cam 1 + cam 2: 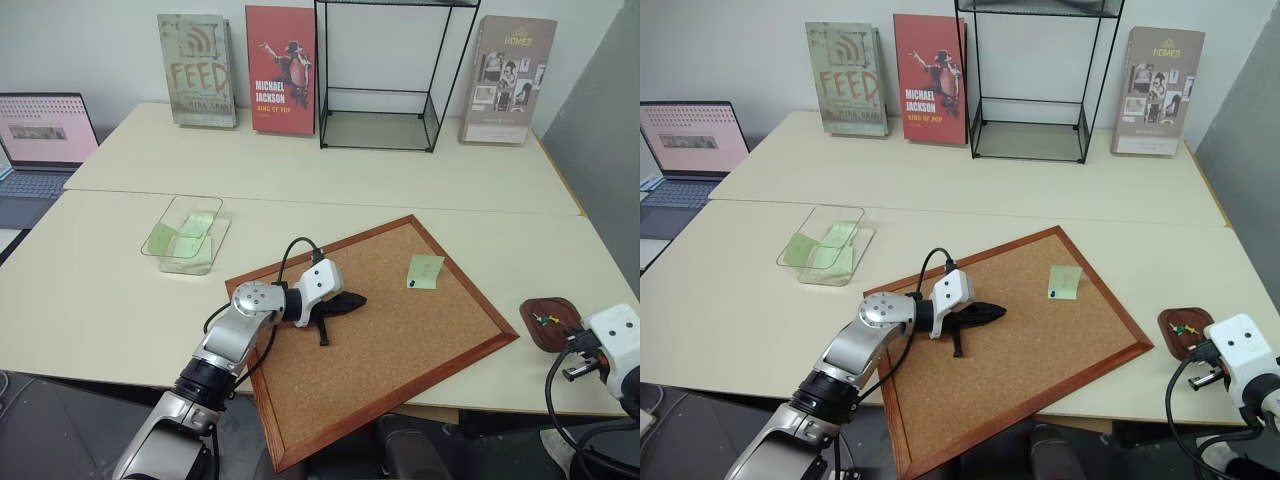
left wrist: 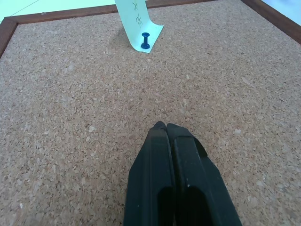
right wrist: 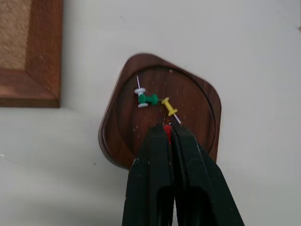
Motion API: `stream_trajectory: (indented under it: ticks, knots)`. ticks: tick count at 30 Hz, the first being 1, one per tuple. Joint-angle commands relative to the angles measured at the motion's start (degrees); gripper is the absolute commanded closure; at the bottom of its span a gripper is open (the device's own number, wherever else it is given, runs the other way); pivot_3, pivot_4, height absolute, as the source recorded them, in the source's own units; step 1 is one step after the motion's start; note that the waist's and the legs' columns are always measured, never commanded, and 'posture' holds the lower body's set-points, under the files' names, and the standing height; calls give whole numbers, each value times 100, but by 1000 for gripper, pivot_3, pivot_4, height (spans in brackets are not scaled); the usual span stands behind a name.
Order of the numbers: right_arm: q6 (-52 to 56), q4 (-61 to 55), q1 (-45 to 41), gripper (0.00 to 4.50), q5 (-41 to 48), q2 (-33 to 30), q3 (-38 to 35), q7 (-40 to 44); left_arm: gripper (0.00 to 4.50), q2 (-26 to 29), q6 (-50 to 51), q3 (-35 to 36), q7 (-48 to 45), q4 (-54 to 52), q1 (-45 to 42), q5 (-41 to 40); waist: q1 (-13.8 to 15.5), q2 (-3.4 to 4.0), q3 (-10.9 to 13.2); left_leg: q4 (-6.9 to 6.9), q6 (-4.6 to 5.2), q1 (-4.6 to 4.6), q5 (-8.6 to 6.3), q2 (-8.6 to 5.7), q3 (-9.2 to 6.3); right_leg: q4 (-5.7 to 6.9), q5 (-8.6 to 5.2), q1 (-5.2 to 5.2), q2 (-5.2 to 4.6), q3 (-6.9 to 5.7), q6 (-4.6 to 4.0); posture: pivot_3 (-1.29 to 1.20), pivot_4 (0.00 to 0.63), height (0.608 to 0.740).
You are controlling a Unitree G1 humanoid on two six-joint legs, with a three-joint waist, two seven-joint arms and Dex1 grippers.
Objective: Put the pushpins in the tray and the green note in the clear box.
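Observation:
The green note (image 1: 425,271) lies on the corkboard (image 1: 400,350) near its far right corner, held by a dark blue pushpin (image 2: 145,41). My left gripper (image 1: 358,299) is shut and empty just above the cork, pointing at the note from a hand's length away. The tray (image 1: 548,322) sits off the board's right corner with a green pushpin (image 3: 148,99) and a yellow pushpin (image 3: 168,107) in it. My right gripper (image 3: 167,129) hovers over the tray's near part, shut with a red pushpin head showing between its tips. The clear box (image 1: 160,252) stands at the left with pale green slips inside.
A black wire-frame glass case (image 1: 385,75) and three upright books (image 1: 280,70) line the far table edge. A laptop (image 1: 40,140) sits at the far left. The table's front edge runs close under the tray, and the corkboard's near corner juts out past it.

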Motion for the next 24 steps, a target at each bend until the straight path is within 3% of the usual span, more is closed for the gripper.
stream_trajectory:
  ticks: [1,11,16,20,24]
  knots:
    - [-18,172,-33,3944,-54,-141,30,129,4500,-17,100,-171,-16,21,84,110,0,0,0,0,0,0,0,0,0,0,0,0,0,0,0,0,150,740]
    - [21,195,-278,1941,-70,-164,-109,77,4500,35,152,-135,-5,-55,144,101,-3,-1,0,-1,0,1,0,0,0,0,0,0,0,-1,0,0,150,740]
    - [165,8,-464,1941,180,-106,-554,91,4500,33,128,-133,-14,-10,128,108,-4,0,0,-2,-1,-1,0,0,0,-2,-1,0,0,-1,1,0,150,740]
    - [577,-272,-959,1941,938,92,-1184,134,4500,35,119,-132,-22,9,116,109,-4,0,0,-1,0,-1,0,0,0,-2,-1,0,1,-1,1,0,150,740]
    - [835,-679,-1146,1941,1484,189,-1174,266,4500,38,123,-140,-32,4,118,108,-10,-1,1,-1,0,-1,0,0,-2,-2,-1,0,2,-2,1,0,150,740]
